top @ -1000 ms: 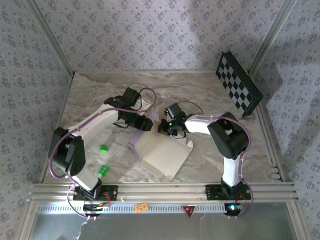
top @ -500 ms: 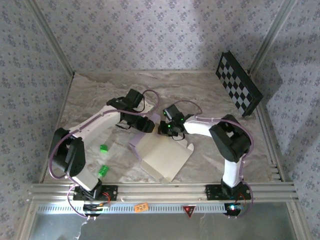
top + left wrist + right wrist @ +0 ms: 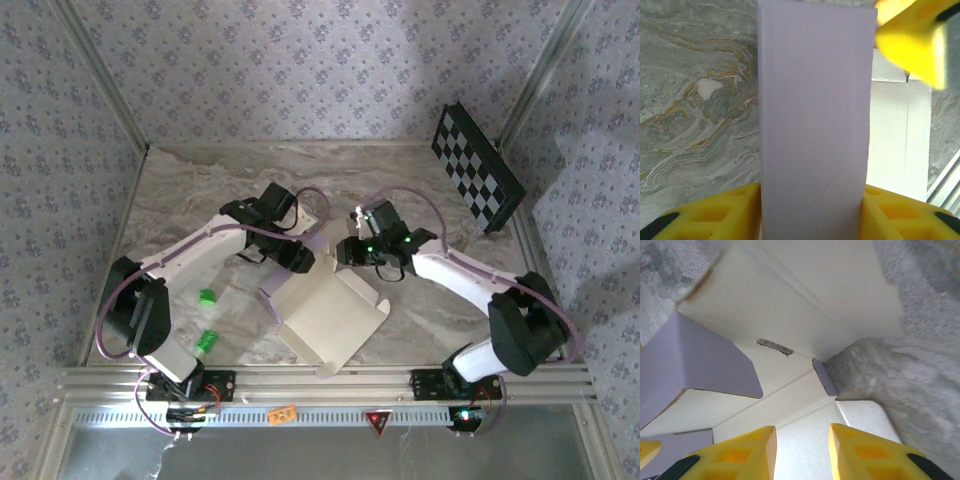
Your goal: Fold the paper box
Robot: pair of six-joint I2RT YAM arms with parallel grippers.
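The paper box [image 3: 332, 312] lies partly folded mid-table, cream side up, with a lavender wall raised along its left edge. My left gripper [image 3: 297, 257] is shut on that upright lavender flap [image 3: 815, 120]; its yellow fingers [image 3: 715, 212] press both sides of it. My right gripper [image 3: 347, 252] hovers at the box's far edge, jaws open, nothing between them. In the right wrist view the right gripper [image 3: 802, 440] hangs over the cream panel [image 3: 790, 390], with a lavender flap [image 3: 695, 360] to the left and a small slot [image 3: 774, 346] ahead.
A black-and-white checkerboard panel [image 3: 477, 182] leans in the back right corner. Two small green objects [image 3: 207, 296] [image 3: 207, 342] lie left of the box. An aluminium rail [image 3: 320, 380] runs along the near edge; patterned walls close in three sides.
The right gripper has opened and let go of the box, and its arm has swung out to the right. The left gripper shifted slightly right, still holding the flap.
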